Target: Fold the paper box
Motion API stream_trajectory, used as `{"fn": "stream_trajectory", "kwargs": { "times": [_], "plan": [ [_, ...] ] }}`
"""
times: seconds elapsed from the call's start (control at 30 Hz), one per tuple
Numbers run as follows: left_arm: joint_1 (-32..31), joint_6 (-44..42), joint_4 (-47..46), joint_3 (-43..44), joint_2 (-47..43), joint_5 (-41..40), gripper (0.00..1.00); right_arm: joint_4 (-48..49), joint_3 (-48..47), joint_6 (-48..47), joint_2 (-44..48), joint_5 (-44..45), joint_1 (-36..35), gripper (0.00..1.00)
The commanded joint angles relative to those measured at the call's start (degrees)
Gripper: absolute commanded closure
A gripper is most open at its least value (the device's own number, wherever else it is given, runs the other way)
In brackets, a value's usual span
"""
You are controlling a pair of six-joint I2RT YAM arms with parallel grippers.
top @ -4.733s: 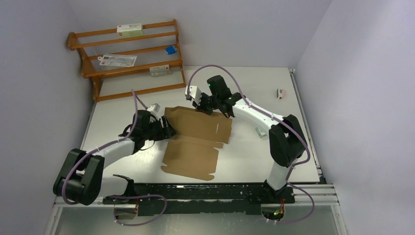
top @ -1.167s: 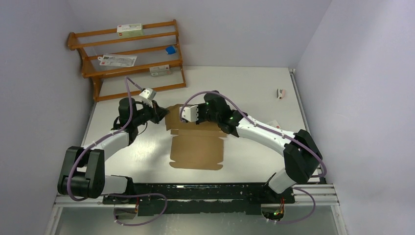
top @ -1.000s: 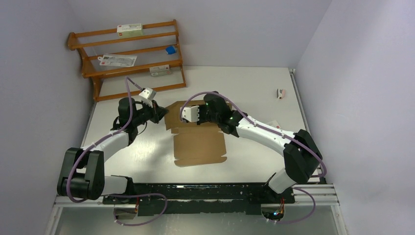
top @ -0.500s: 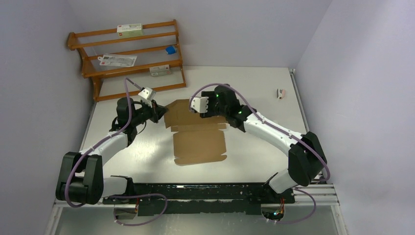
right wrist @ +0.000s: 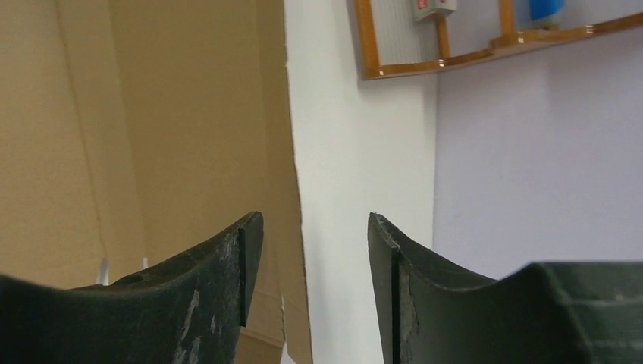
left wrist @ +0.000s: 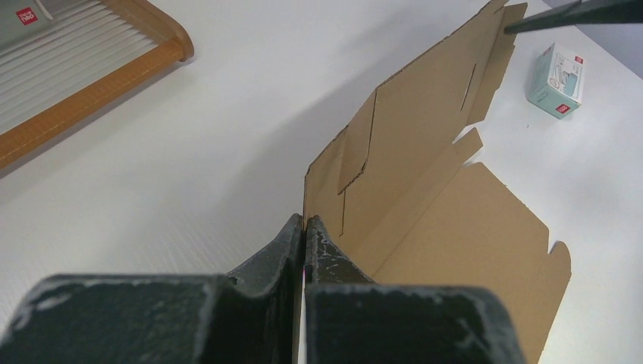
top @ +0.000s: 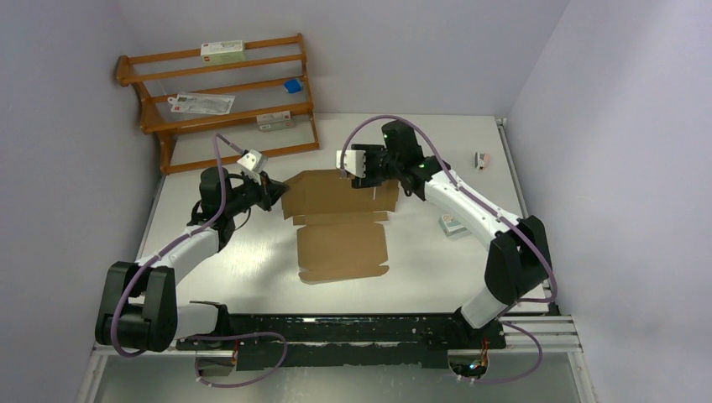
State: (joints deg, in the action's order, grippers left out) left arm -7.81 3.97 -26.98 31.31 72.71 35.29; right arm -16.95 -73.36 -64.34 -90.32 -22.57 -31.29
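The paper box [top: 342, 250] is a brown cardboard sheet in the middle of the table. Its near panel lies flat and its far panel [top: 332, 191] is tilted up along the crease. My left gripper [top: 276, 191] is shut on the left edge of that raised panel; in the left wrist view the fingertips [left wrist: 304, 221] pinch the cardboard [left wrist: 425, 144]. My right gripper [top: 368, 178] hovers open over the middle of the panel's far edge. In the right wrist view the cardboard's edge [right wrist: 152, 114] runs up through the gap of the right gripper [right wrist: 307, 227], between the open fingers.
A wooden rack [top: 222, 92] holding small cartons stands at the far left against the wall. A small white and teal carton [top: 453, 225] lies right of the box, also visible as the carton [left wrist: 557, 80] in the left wrist view. Another small item [top: 482, 159] sits near the right wall.
The right gripper has opened and moved from the middle of the raised panel back and right to the middle of its far edge. The left gripper has moved up and shut on the panel's left edge.
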Motion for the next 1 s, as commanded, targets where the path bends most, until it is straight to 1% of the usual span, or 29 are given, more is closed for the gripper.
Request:
{"fn": "stream_trajectory", "kwargs": {
  "times": [0.0,0.2,0.33,0.57,0.67,0.77,0.9,0.97],
  "plan": [
    [-0.18,-1.33,-2.22,-0.49,-1.06,2.07,0.95,-4.65,-2.75,-2.03,-2.36,-4.11,0.40,0.45],
    [-0.27,-1.42,-2.49,-0.37,-0.50,2.59,0.95,-7.31,-5.30,-2.72,-4.63,-3.59,0.38,0.52],
    [-0.27,-1.42,-2.74,-0.54,-0.59,2.66,0.95,-8.78,-6.09,-3.10,-5.66,-3.51,0.30,0.61],
    [-0.27,-1.22,-3.79,-0.81,-0.42,3.36,0.95,-9.24,-5.86,-3.24,-5.63,-2.59,0.26,0.68],
    [-0.27,-0.99,-4.48,-1.22,-0.46,3.29,0.95,-8.58,-5.14,-2.85,-5.00,-1.82,-0.01,0.79],
    [-0.27,-0.37,-5.89,-1.87,-0.15,3.34,0.95,-5.81,-2.72,-1.76,-3.19,0.02,-1.08,0.87],
    [-0.55,0.35,-6.69,-1.95,0.88,3.28,0.95,2.74,4.67,-0.89,1.31,3.86,-3.12,1.00],
    [-0.95,0.70,-6.92,-2.10,0.95,2.73,0.95,6.60,8.30,-0.77,3.46,5.42,-4.31,1.00]
  ]
}}
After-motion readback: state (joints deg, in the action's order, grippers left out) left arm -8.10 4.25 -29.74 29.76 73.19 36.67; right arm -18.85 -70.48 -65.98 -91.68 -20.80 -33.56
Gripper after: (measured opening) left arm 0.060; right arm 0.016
